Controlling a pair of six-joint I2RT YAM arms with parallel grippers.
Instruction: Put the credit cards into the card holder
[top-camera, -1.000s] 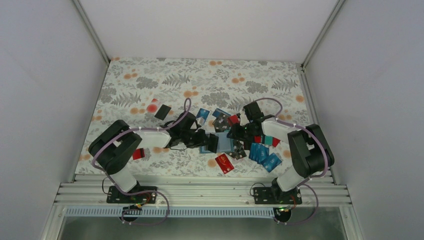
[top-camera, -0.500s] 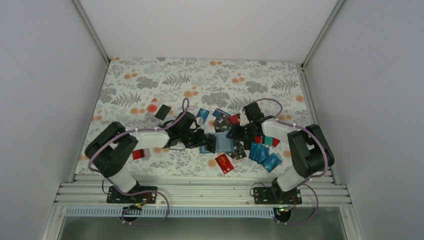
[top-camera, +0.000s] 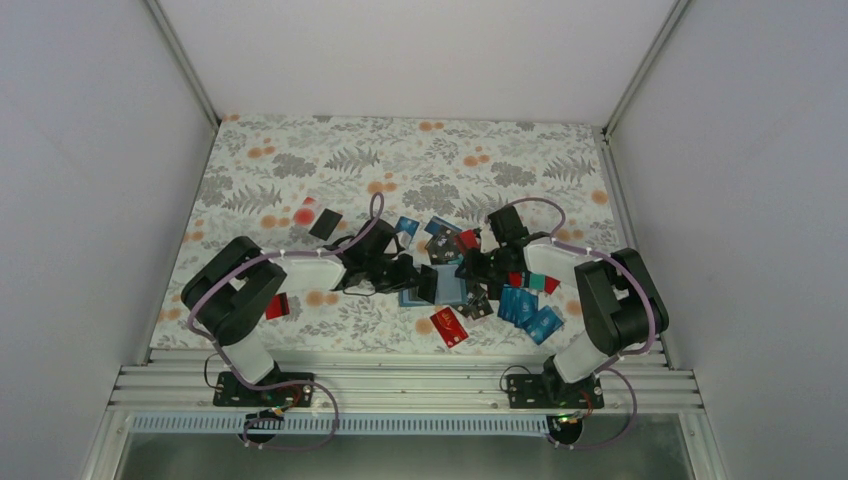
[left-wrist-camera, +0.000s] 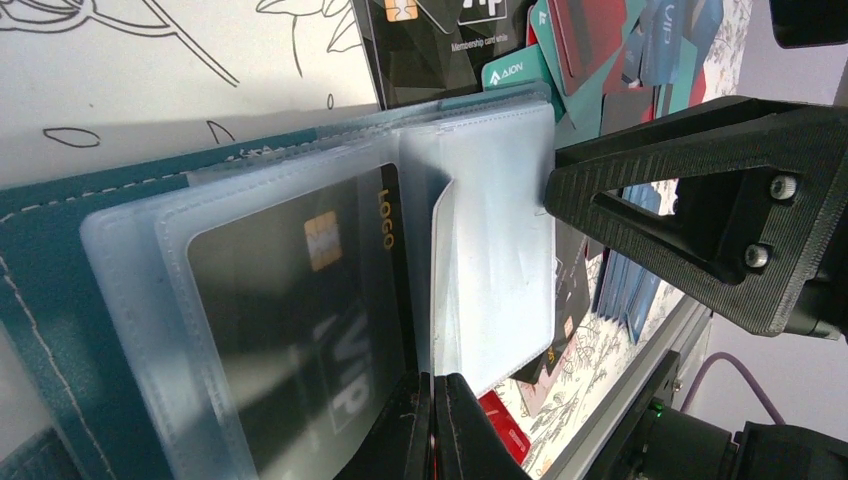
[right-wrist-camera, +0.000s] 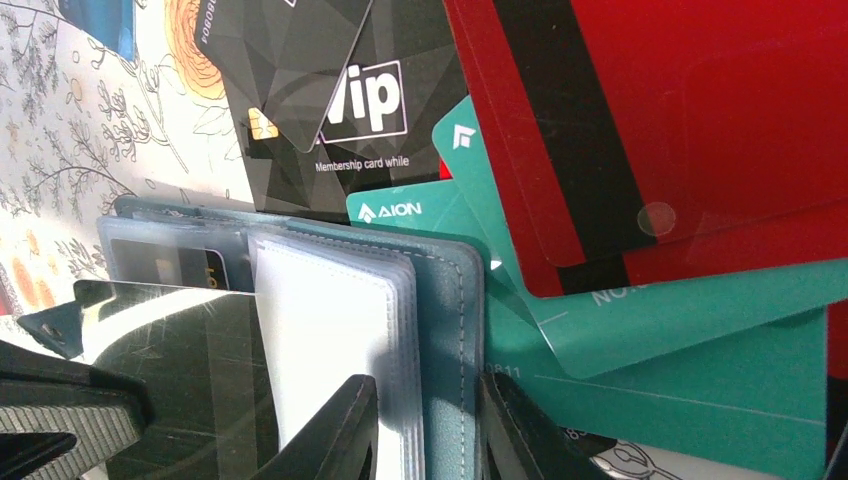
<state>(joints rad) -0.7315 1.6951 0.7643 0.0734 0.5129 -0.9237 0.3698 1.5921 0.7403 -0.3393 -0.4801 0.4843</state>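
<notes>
The teal card holder (top-camera: 447, 286) lies open mid-table between both arms. My left gripper (left-wrist-camera: 432, 432) is shut on a black card, which stands up edge-on. A black VIP card (left-wrist-camera: 300, 290) sits inside one of the holder's clear sleeves. My right gripper (right-wrist-camera: 430, 425) is closed round the holder's stitched teal cover (right-wrist-camera: 452, 330) and sleeve stack, one finger on each side. Loose credit cards lie just behind: a red one (right-wrist-camera: 700, 120), teal ones (right-wrist-camera: 690, 310) and black Vip cards (right-wrist-camera: 370, 110).
More cards are scattered on the floral cloth: a blue fan (top-camera: 528, 310) and a red card (top-camera: 449, 326) near the front, a black card (top-camera: 325, 224) and a red one (top-camera: 277, 308) to the left. The table's metal rail (top-camera: 400, 380) runs close in front.
The right gripper's jaws have drawn in against the card holder's edge. The left arm's elbow swayed left and came back, its gripper staying shut on the black card.
</notes>
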